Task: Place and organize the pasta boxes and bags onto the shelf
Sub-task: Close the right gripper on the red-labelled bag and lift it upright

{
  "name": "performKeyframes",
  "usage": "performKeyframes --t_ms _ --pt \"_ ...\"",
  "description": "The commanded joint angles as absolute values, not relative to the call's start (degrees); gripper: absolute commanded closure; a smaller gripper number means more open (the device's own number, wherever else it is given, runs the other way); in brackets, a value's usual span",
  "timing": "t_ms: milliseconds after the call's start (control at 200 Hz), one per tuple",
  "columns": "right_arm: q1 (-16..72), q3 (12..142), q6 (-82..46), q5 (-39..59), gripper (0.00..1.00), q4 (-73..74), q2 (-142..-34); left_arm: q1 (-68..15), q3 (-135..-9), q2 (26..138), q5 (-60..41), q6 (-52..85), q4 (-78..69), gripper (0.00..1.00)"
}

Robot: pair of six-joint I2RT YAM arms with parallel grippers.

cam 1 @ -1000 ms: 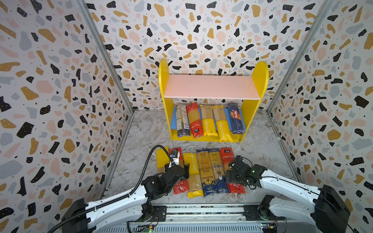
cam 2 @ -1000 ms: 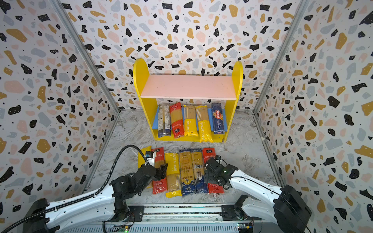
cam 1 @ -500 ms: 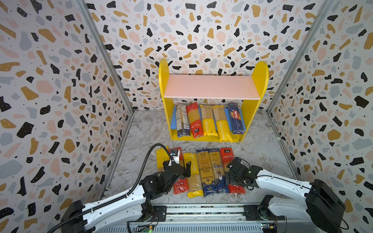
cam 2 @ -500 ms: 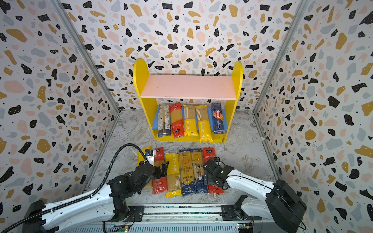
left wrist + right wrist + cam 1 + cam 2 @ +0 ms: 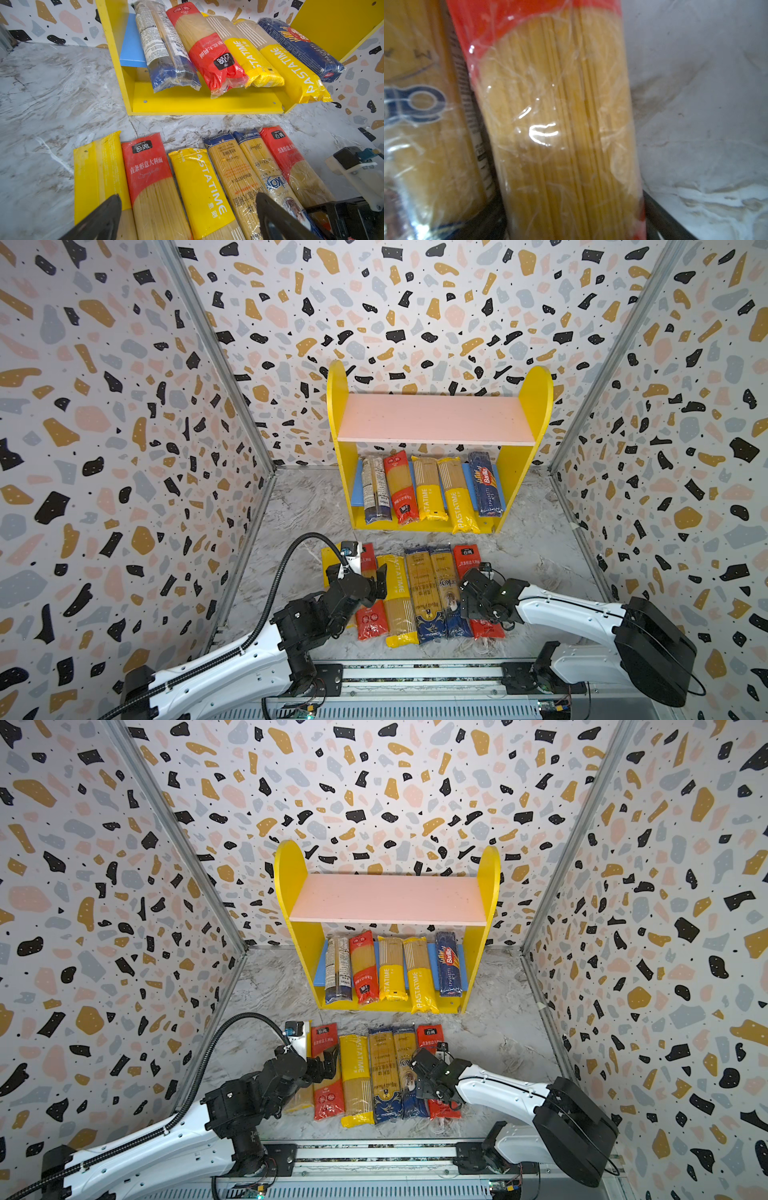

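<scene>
i'm looking into a booth with speckled terrazzo walls (image 5: 124,406) and a grey marbled floor (image 5: 299,506) that looks faintly wrinkled. the shelf (image 5: 536,406) stands against the back wall: glossy yellow round-topped sides, a bare pink upper board (image 5: 434,418), a blue lower board (image 5: 357,493). the stored packs (image 5: 428,489), five in shiny film, lie on that lower board, their far ends hidden under the pink one. the floor packs (image 5: 395,589), six long narrow ones, lie side by side just in front of the shelf. the left gripper (image 5: 188,196) hangs above them, jaws spread wide, holding nothing. the right gripper (image 5: 571,205) straddles the red pack (image 5: 467,560) at the row's right end, pointing nearly straight down. that close view is blurred, so i cannot tell whether it grips.
</scene>
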State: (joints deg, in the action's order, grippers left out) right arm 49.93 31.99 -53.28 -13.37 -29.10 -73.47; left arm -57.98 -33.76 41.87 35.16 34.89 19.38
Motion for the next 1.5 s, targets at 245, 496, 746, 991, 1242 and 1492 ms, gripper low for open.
performKeyframes --t_ms 245,496,746,991,1242,1492 --pt "52.2 33.0 -54.0 -10.7 0.28 -29.7 -81.1 -58.3 -35.4 38.7 38.1 34.0 22.8 0.01" --pt "53.4 35.6 -53.7 -8.6 0.55 -27.8 -86.6 -58.3 -35.3 37.4 38.8 34.0 23.3 0.0" --pt "53.5 34.4 -53.6 -8.1 0.7 -27.9 -80.7 -58.3 -36.7 37.1 39.2 34.0 23.8 0.01" --pt "52.6 32.2 -54.1 -9.9 0.8 -32.1 -66.3 -58.3 -37.9 37.6 37.7 35.2 23.3 0.01" --pt "50.2 30.2 -52.4 -7.1 0.8 -33.4 -52.8 -58.3 -40.4 40.2 38.1 35.3 24.0 0.0" --pt "48.1 29.7 -50.7 -2.9 0.8 -34.0 -43.3 -58.3 -42.6 42.5 38.6 35.2 24.2 0.0"
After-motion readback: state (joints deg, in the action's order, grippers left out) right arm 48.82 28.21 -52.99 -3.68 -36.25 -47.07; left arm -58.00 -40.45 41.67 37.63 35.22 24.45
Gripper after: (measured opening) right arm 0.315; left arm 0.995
